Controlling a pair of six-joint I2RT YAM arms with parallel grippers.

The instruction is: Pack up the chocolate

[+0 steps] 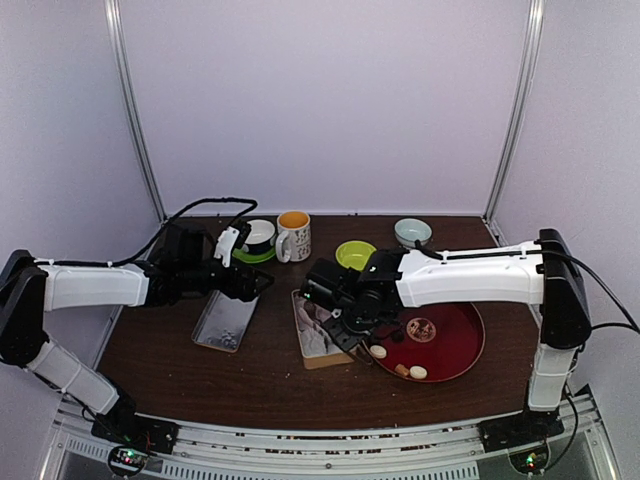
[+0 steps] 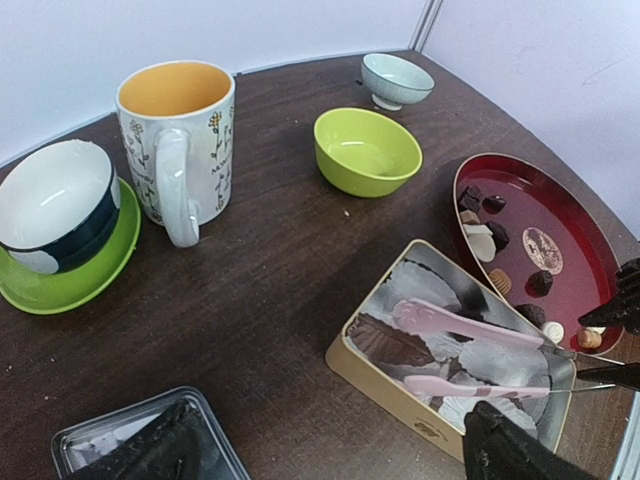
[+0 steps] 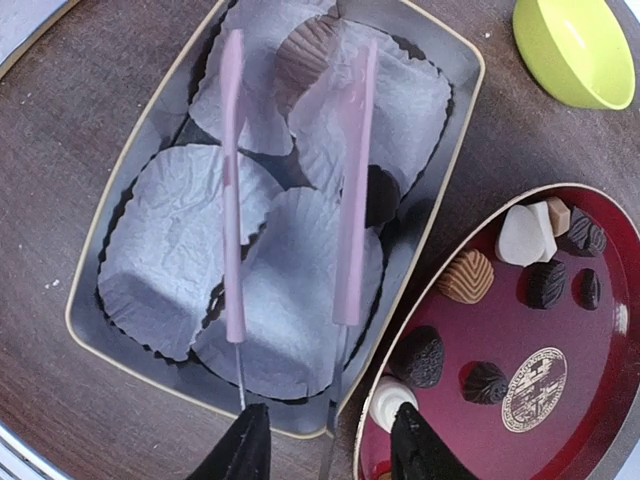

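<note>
Chocolates [image 3: 545,285]: loose on the red tray [image 3: 610,370], just beside the tin [image 2: 390,395] on the counter [image 2: 270,250].
Right claw [image 3: 325,430]: pinching pink tongs [image 3: 232,200] over the tin's paper cups [image 3: 170,250].
Left claw [image 2: 330,408]: spread wide.

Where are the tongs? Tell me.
In the right wrist view the tongs, held by the right gripper, reach over the tin left of centre, with the red tray of chocolate to their right.

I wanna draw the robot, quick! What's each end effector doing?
Left end effector: open, holding nothing.
Right end effector: closed on the pink tongs.
</note>
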